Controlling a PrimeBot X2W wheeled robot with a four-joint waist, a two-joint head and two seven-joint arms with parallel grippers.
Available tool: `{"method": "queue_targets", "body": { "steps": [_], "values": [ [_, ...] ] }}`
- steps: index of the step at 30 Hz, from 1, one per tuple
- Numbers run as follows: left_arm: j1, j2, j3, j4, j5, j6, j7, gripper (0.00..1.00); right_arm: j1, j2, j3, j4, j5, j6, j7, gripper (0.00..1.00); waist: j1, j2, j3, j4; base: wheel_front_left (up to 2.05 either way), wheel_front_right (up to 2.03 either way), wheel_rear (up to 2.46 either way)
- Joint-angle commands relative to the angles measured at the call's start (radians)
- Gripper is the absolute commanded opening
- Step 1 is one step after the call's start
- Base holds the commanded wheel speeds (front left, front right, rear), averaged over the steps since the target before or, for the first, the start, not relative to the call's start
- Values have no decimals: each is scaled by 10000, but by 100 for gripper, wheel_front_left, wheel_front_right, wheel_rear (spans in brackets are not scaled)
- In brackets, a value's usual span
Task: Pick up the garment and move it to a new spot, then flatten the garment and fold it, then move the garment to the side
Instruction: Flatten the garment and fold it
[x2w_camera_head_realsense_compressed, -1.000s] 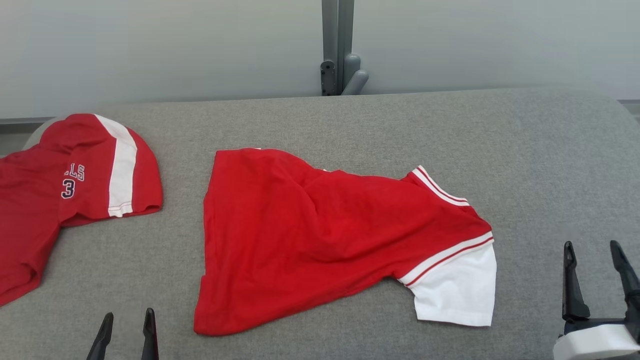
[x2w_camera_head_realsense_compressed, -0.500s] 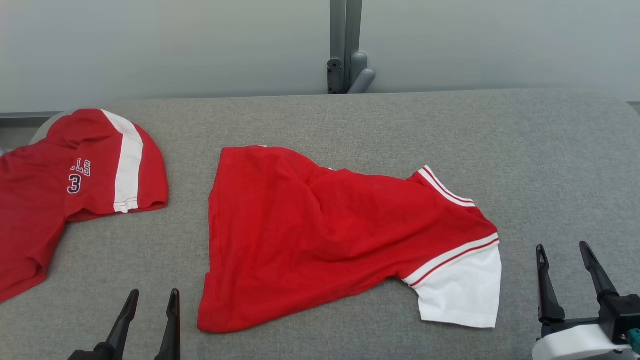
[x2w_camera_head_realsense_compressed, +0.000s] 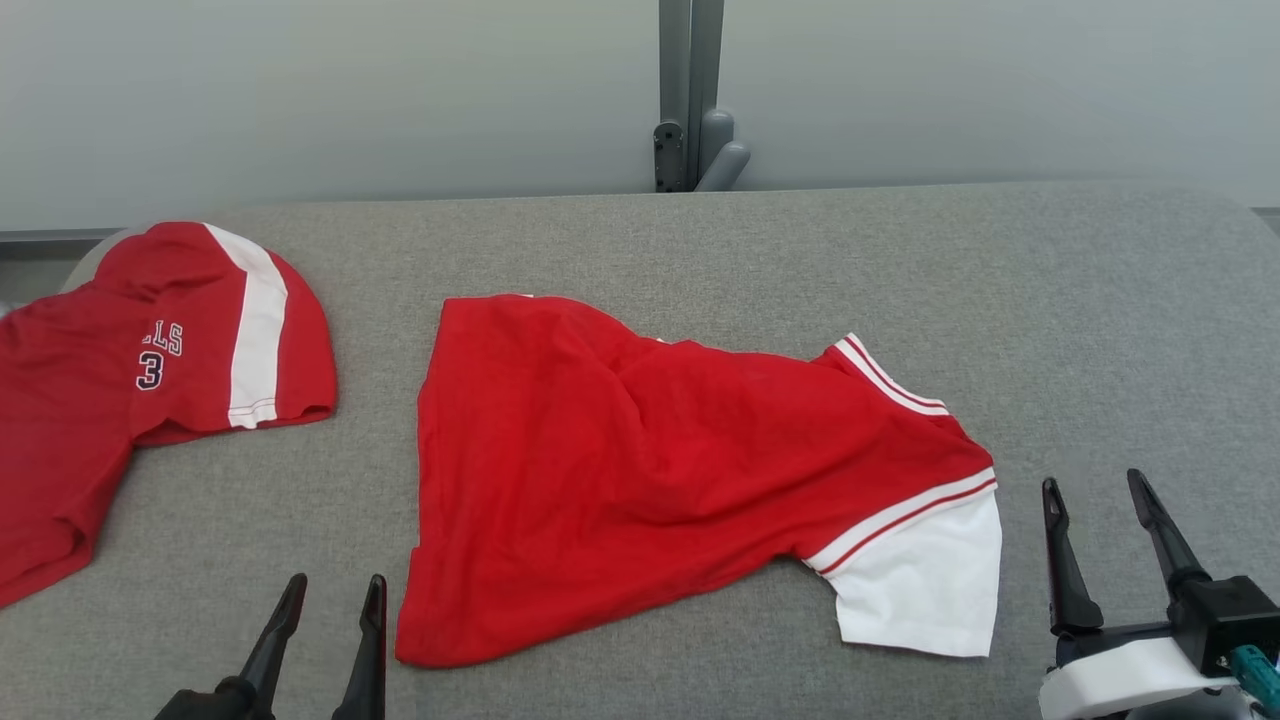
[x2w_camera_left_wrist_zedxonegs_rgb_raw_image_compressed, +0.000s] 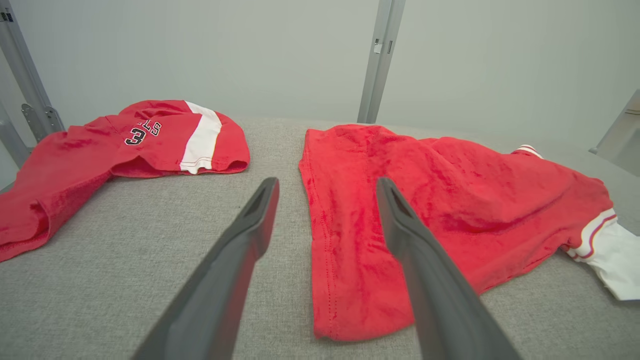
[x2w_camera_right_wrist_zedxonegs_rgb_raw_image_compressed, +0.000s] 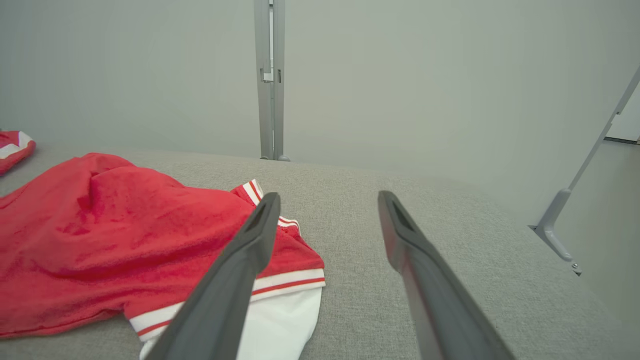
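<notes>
Garment (x2w_camera_head_realsense_compressed: 640, 470) on table (x2w_camera_head_realsense_compressed: 1100, 300) centre — second shirt (x2w_camera_head_realsense_compressed: 150, 370) left, apart.

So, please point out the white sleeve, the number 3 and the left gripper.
white sleeve (x2w_camera_head_realsense_compressed: 925, 590): head view, middle of the white cloth.
number 3 (x2w_camera_head_realsense_compressed: 149, 372): head view, on the digit.
left gripper (x2w_camera_head_realsense_compressed: 338, 582): head view, midway between its fingers.
</notes>
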Motion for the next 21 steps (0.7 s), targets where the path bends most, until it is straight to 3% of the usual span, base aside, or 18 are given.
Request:
{"method": "queue_targets", "body": {
  "steps": [1, 5, 9, 14, 21],
  "values": [
    [-147, -3, -43, 54, -170, -22, -31, 100, 9, -19, 35, 142, 231, -14, -31, 100, 0, 0, -9, 0, 0, 0, 0],
    [-162, 205, -565, 769, -520, -20, -30, 100, 184, -36, 348, 1208, 569, -14, 0, 100, 0, 0, 1, -13, 0, 0, 0],
    [-551, 588, -1415, 1787, -1100, -8, 475, 100, -68, -36, 682, 1617, 635, -15, 1460, 100, 0, 0, 138, -107, 0, 0, 0],
    [-1242, 742, -1764, 2529, -1950, -5, 1511, 100, -319, -19, 956, 1636, 885, -15, 3235, 100, 0, 0, 546, -188, 0, 0, 0],
    [-2165, 763, -1977, 3436, -2192, 23, 2446, 100, -984, -19, 1296, 2449, 1180, -15, 4542, 100, 0, 0, 1058, -155, 0, 0, 0]
  ]
}}
